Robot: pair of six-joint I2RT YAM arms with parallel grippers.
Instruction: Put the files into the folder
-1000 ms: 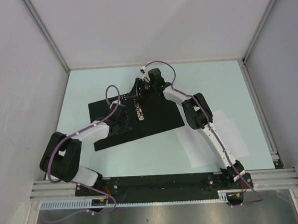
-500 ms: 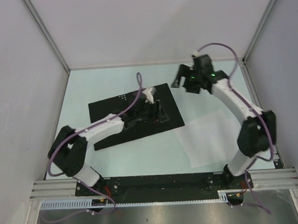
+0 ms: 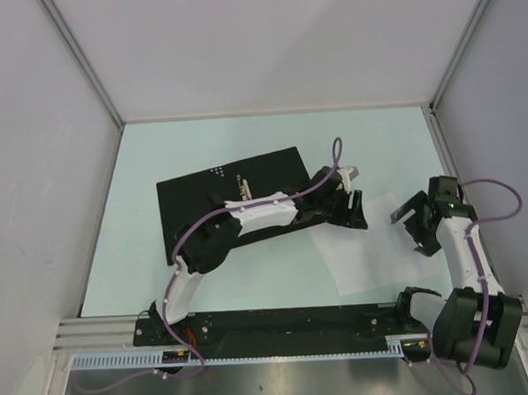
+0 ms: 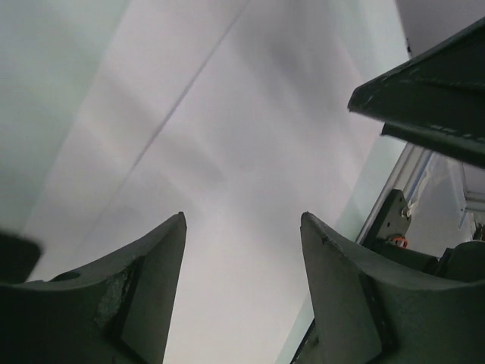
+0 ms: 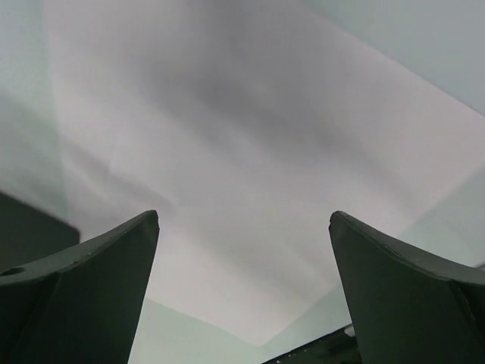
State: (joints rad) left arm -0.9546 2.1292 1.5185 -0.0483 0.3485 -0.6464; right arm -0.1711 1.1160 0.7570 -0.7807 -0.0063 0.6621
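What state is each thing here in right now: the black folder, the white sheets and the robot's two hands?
folder: lying flat, black inside facing up, no sheets in it.
files: lying flat beside the folder, not held.
left hand: open, empty, over the files.
right hand: open wide, empty, over the files.

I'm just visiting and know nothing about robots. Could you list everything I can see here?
folder: one, open, black inside showing, left-centre of the table.
files: white sheets, number unclear, flat, right of the folder.
table: one, pale green.
walls: white, three sides.
left arm: one, white and black, reaching across the folder.
left fingers: two, dark, open over the files.
right arm: one, white and black, right side.
right fingers: two, dark, open over the files.
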